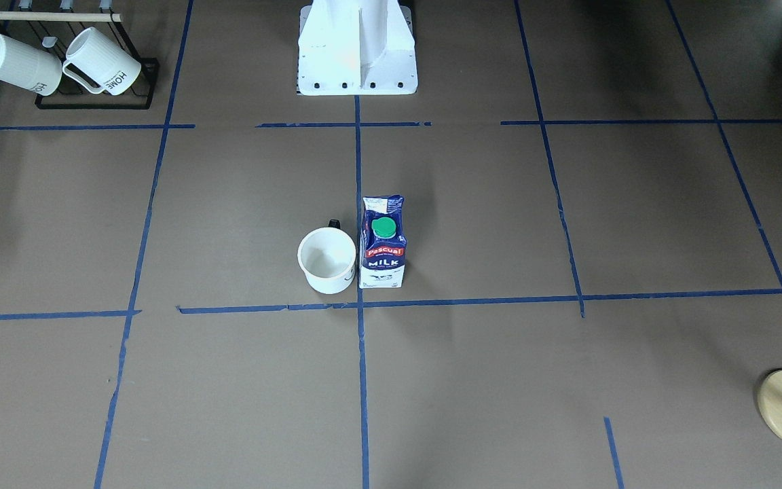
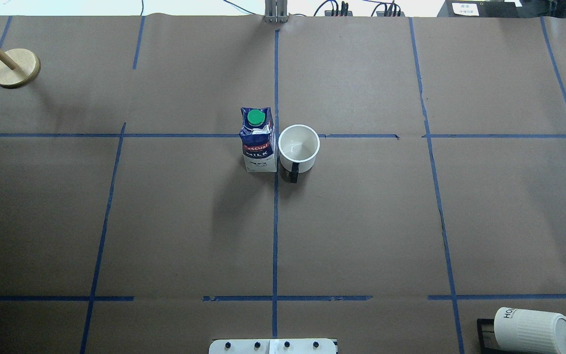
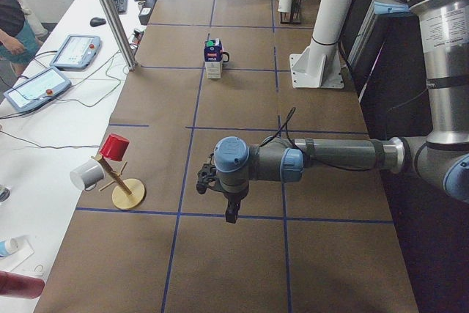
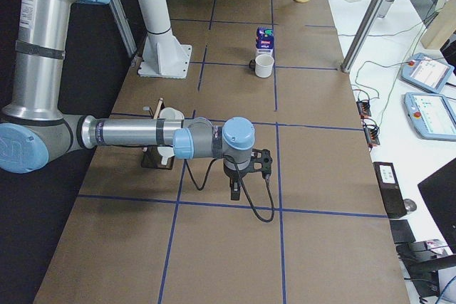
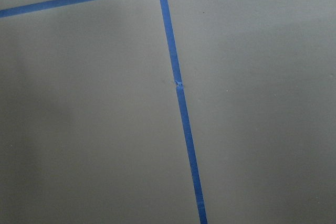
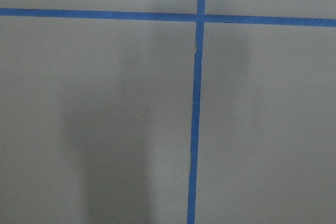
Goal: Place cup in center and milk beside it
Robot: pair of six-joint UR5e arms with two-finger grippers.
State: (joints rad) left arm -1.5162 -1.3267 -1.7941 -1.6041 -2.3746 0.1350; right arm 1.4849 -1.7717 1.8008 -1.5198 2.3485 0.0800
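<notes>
The white cup (image 1: 326, 261) stands upright by the center tape crossing (image 1: 361, 303), its black handle toward the robot. The blue and white milk carton (image 1: 383, 244) stands upright right beside it, nearly touching. Both also show in the overhead view, the cup (image 2: 298, 142) to the right of the milk (image 2: 257, 142). My left gripper (image 3: 229, 210) hangs over bare paper far from them, seen only in the exterior left view. My right gripper (image 4: 234, 191) does the same in the exterior right view. I cannot tell whether either is open or shut.
A black rack (image 1: 92, 102) with two ribbed "HOME" mugs (image 1: 102, 61) sits at the table corner on the robot's right. A wooden mug tree (image 3: 121, 181) with a red cup and a white mug stands at the far left corner. The robot's white base (image 1: 357, 47) is mid-edge.
</notes>
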